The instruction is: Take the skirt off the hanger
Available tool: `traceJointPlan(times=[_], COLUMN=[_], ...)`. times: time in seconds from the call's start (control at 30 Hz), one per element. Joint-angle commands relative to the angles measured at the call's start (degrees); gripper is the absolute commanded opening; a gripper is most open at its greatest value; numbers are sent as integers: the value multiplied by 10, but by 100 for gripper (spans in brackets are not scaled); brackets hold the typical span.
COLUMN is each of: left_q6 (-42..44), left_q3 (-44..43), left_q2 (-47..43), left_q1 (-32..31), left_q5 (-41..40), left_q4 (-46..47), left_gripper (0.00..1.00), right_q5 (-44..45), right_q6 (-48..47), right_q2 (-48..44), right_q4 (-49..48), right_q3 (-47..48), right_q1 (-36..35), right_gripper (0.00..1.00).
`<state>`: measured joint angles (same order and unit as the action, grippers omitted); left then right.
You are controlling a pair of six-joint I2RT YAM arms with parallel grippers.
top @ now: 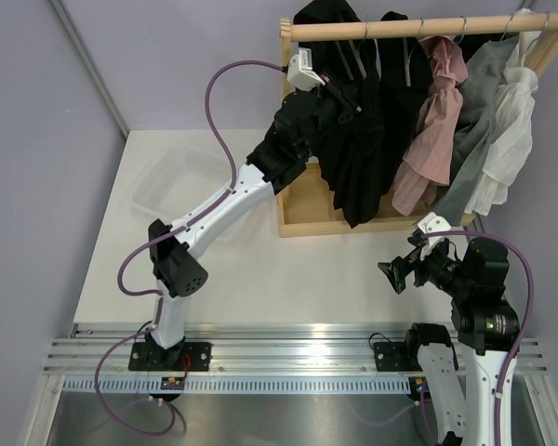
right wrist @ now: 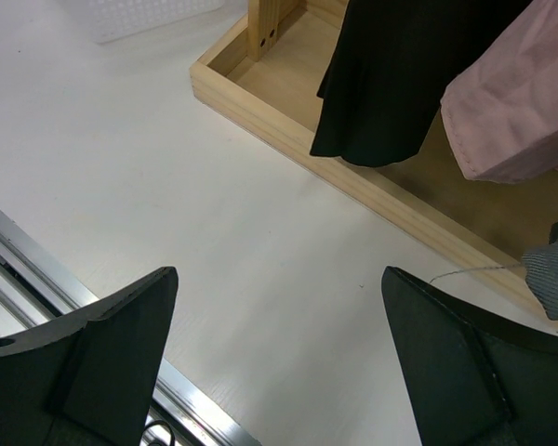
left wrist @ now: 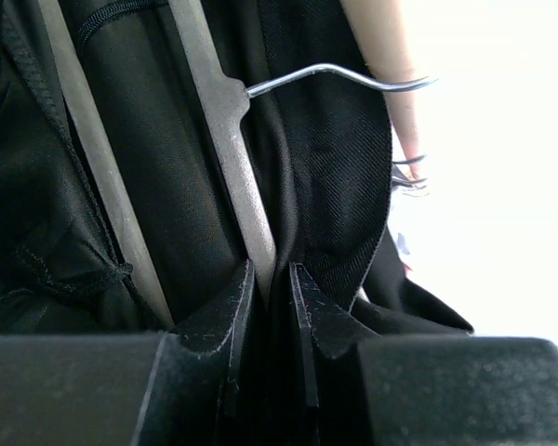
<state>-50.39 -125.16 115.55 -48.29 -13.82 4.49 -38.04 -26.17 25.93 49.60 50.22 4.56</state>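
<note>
Hanging: several garments (top: pixel 353 172), several hangers (left wrist: pixel 231 139).

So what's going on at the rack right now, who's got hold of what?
The left gripper is up at the wooden clothes rail. Its fingers appear closed on an arm of the slim grey hanger with the thin metal hook. The floppy black skirt hangs on that hanger, so it is not off yet. The right gripper hangs open above the white table, holding nothing.
</note>
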Motion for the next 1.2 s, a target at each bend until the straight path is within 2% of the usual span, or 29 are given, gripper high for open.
traceJointPlan(times=[0.0, 0.07, 0.2, 0.5, 0.8, 0.93, 1.07, 1.17], left_q6=[16, 13, 6, 18, 51, 51, 64, 88], left_q3=[4, 17, 96, 134, 250, 288, 346, 415], left_q2=[-72, -81, -112, -145, -225, -253, -289, -326], left_q1=[0, 0, 0, 0, 0, 0, 0, 2], left_q5=[33, 43, 59, 105, 135, 172, 211, 249], left_q4=[94, 96, 127, 111, 133, 120, 97, 92], left_gripper=[0, 0, 0, 0, 0, 0, 0, 0], right_q5=[2, 2, 2, 0, -5, -5, -23, -51], right_q6=[-3, -4, -4, -6, -10, -11, -9, 0], right_q2=[-4, -4, -4, -3, -1, -1, 3, 31], right_q4=[-10, -10, -10, -6, -4, -1, 7, 36], right_q3=[-2, -2, -3, -2, -1, 0, 13, 73], right_q1=[1, 1, 1, 1, 1, 1, 1, 1], right_gripper=[99, 100, 99, 100, 100, 99, 99, 100])
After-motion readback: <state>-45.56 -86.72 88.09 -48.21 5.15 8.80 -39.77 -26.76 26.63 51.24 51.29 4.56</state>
